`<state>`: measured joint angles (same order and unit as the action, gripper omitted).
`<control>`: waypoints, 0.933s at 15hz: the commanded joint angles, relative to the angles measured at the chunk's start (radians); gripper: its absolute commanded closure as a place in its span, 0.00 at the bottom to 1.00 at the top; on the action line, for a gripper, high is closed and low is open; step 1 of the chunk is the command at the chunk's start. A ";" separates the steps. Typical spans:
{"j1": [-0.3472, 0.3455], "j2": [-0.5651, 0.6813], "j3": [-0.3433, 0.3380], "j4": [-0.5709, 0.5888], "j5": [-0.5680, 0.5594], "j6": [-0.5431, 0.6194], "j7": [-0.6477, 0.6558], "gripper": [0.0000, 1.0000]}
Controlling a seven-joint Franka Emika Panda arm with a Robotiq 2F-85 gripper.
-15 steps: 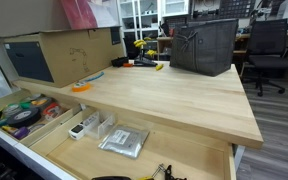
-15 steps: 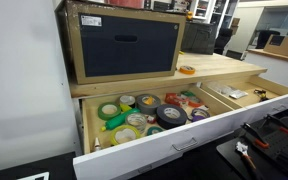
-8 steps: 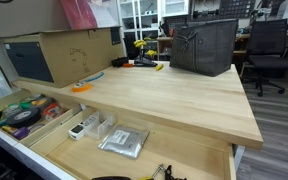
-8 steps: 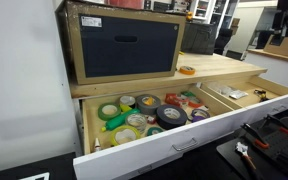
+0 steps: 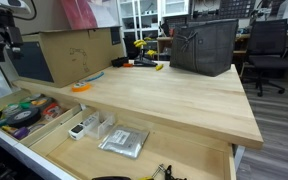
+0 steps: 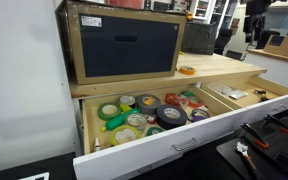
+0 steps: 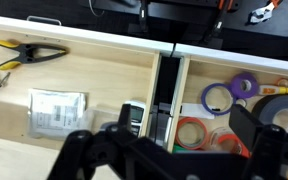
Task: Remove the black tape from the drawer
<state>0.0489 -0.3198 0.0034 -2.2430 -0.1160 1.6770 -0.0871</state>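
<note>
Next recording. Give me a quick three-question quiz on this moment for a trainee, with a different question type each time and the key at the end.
1. True or false: the black ring-shaped roll of tape lies among other rolls in the pale-wood drawer with the white front rim, and nothing is gripping it.
2. Choose one. In the wrist view, the gripper is: A) open above the drawers; B) shut on the black roll; C) shut on a clamp.
3. Fill in the blank: the flat orange-yellow roll of tape lies on the ____, not in a drawer.

Key: 1 true; 2 A; 3 wooden worktop.
</note>
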 commanded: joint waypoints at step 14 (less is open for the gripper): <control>0.149 0.404 0.202 0.095 -0.117 0.241 -0.021 0.00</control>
<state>0.1871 0.0239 0.2000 -2.1771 -0.2196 1.8970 -0.0914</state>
